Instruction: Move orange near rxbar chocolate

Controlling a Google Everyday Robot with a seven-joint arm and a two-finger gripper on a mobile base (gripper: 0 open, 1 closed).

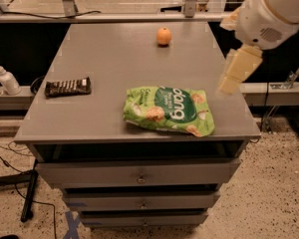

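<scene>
Orange (163, 36) sits on the desk (114, 59) at 12 o'clock, well apart from the rxbar chocolate (68, 86) at 9. Our end effector (235, 73) hangs at 3, fully open.
</scene>
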